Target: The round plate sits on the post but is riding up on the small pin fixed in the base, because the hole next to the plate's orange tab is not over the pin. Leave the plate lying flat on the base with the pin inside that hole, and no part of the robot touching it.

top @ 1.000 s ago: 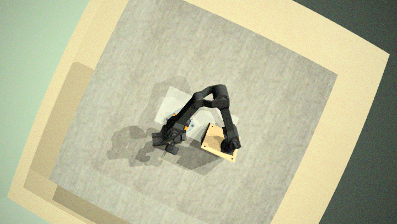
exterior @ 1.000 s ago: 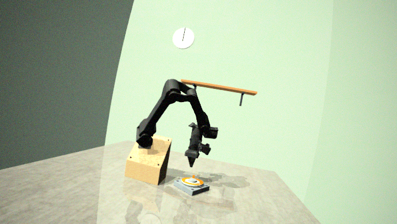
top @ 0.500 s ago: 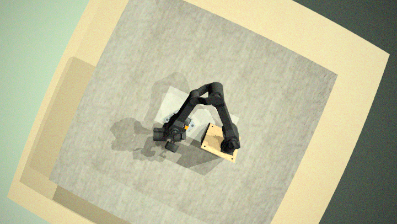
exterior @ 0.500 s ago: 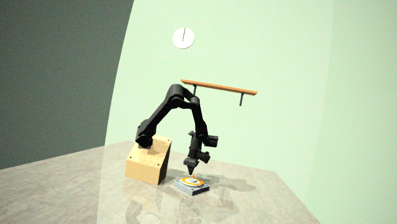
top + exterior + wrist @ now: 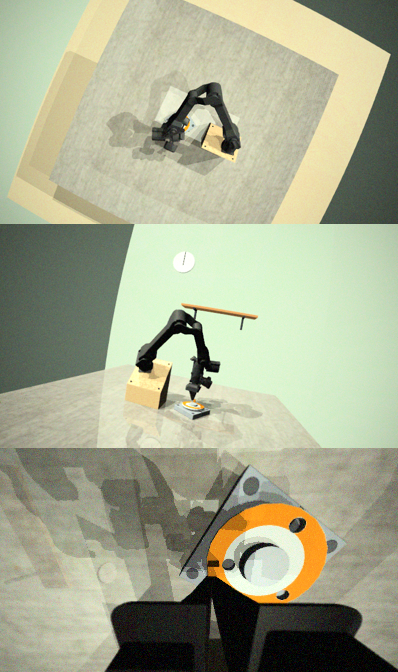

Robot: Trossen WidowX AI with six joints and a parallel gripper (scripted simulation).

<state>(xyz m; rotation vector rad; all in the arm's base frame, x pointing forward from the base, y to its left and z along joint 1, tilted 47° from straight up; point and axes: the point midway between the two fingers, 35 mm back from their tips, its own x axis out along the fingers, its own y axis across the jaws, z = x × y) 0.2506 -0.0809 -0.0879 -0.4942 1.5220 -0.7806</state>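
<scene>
The round plate, orange with a white inner ring [image 5: 316, 558] [image 5: 186, 406] [image 5: 187, 122], sits around the grey post [image 5: 272, 567] on the square grey base [image 5: 268, 491] [image 5: 184, 412]. In the exterior view it stands a little above the base and looks tilted. Its orange tab [image 5: 194, 400] stands up at the far rim, right by the fingertips. Dark holes show in the plate, one [image 5: 228, 564] near the fingertips; I cannot make out the pin. My gripper [image 5: 210, 580] [image 5: 192, 399] is shut and empty, pointing down at the plate's rim. Whether it touches the tab or plate is unclear.
The arm stands on a sloped wooden block [image 5: 213, 137] [image 5: 143, 396] beside the base. A shelf [image 5: 220, 310] and a round clock [image 5: 183, 262] are on the wall behind. The arm hides part of the plate and base in the top view.
</scene>
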